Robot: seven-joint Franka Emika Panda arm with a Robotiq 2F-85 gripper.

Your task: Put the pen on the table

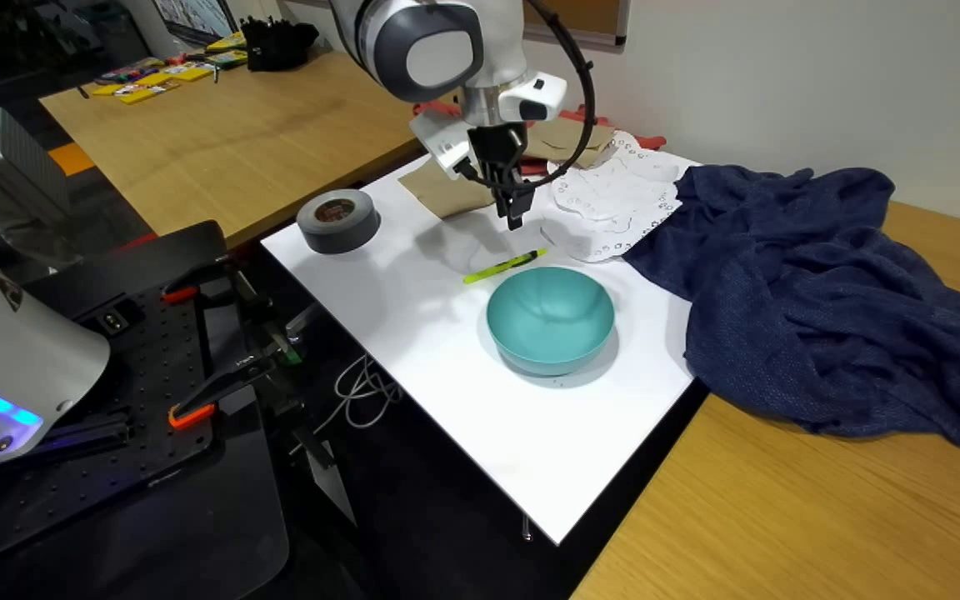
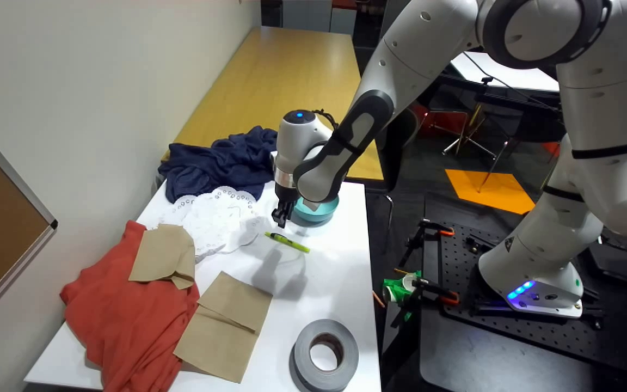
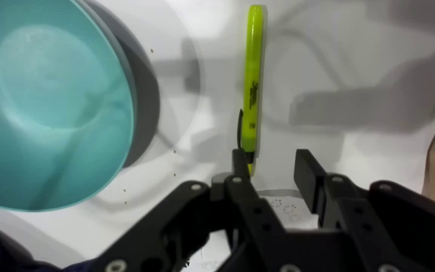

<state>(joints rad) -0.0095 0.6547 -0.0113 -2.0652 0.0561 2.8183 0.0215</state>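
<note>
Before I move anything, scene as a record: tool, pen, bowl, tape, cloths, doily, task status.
tool: open, holding nothing, above the white table
pen: yellow-green, lying on the white table, apart from the bowl
bowl: teal, upright, on the white table
tape: gray roll, lying flat
navy cloth: bunched, partly over the wooden table
red cloth: carries a piece of brown paper
doily: white, lace-edged, on the white table
task: pen is on the white table, ungripped

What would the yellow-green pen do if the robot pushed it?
The pen is probably stiff, since it looks straight. It's likely light, being so slim. It might roll, but the dark clip along its side could stop it.
</note>
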